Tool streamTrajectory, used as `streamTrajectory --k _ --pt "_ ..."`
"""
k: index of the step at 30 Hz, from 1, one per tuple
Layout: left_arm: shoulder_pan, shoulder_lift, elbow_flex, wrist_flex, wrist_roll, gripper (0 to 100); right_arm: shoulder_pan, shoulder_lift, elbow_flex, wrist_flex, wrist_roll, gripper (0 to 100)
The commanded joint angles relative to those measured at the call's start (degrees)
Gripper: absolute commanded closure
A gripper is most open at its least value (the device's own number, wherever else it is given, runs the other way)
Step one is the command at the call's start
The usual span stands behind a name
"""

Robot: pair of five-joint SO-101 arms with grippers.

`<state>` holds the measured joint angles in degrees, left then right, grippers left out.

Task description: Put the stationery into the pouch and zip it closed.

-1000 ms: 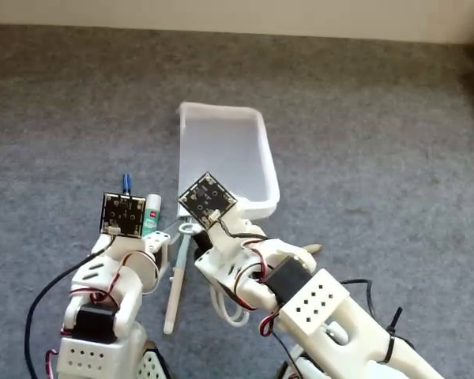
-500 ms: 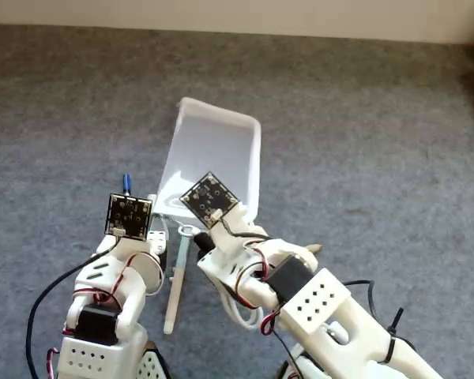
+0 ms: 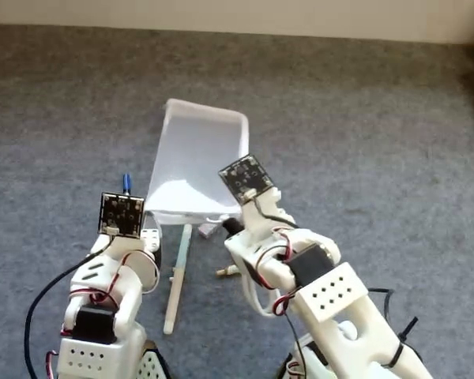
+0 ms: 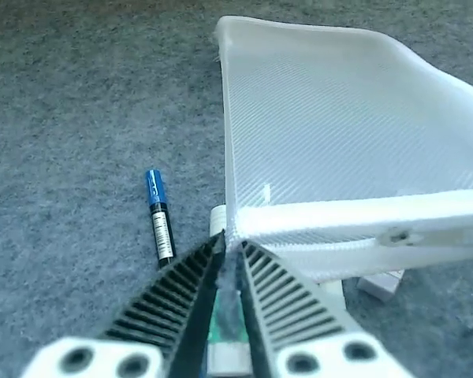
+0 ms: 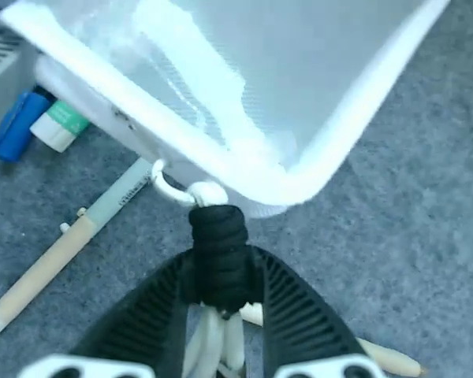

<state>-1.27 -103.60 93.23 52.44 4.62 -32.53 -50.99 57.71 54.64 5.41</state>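
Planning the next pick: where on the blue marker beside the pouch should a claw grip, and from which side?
Probably mid-barrel, coming straight down from above with the fingers across its width. The blue marker lies flat on the carpet, its long sides bare, and a gap separates it from the pouch, so both fingers should fit.

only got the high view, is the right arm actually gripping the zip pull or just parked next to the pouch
observer: gripping it. the right gripper has its jaws shut on the black pull cord, which joins the pouch rim by a white ring
operator: and the left one
observer: the left gripper has its jaws pinched on the pouch's corner
operator: anything hidden under the arms
observer: a white and green stick lies on the carpet, outside the pouch
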Motion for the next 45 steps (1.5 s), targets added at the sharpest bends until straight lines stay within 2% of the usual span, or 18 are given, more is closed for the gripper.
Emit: streamTrajectory --k 1,6,11,21,23,27,28,35,41,45 --pt "-2.24 -0.75 -3.21 -1.05 0.18 99 5.14 -3.65 -2.95 0.4 0.26 99.3" --pt "-2.24 -0.75 -3.21 -1.05 0.18 99 11.12 -9.71 -2.77 0.4 0.26 99.3" --pt "-2.24 -0.75 -3.21 -1.05 0.18 99 13.93 -14.2 -2.77 0.31 0.26 99.3" --pt "-2.07 -0.75 -3.12 -1.32 -0.09 99 13.49 -15.96 -2.77 0.57 0.26 99.3" --pt "-1.89 -0.66 -2.95 -1.32 -0.09 95 13.41 -15.96 -2.86 3.21 0.26 99.3" --pt "-1.89 -0.57 -2.51 -1.05 0.53 78 10.59 -15.96 -3.3 7.43 0.62 99.3" --pt "-1.89 -0.57 -2.51 -1.05 1.41 78 9.63 -15.96 -3.21 7.6 0.62 99.3" --pt "-1.89 -0.57 -2.42 -1.58 1.93 79 5.58 -16.04 -3.82 11.21 0.79 99.3" --pt "-1.8 -0.48 3.3 -10.9 0.88 79 5.49 -16.04 -8.31 16.4 0.79 99.3" --pt "1.01 -0.48 3.91 -12.48 -0.88 79 5.49 -16.04 -8.84 17.01 0.88 99.3"
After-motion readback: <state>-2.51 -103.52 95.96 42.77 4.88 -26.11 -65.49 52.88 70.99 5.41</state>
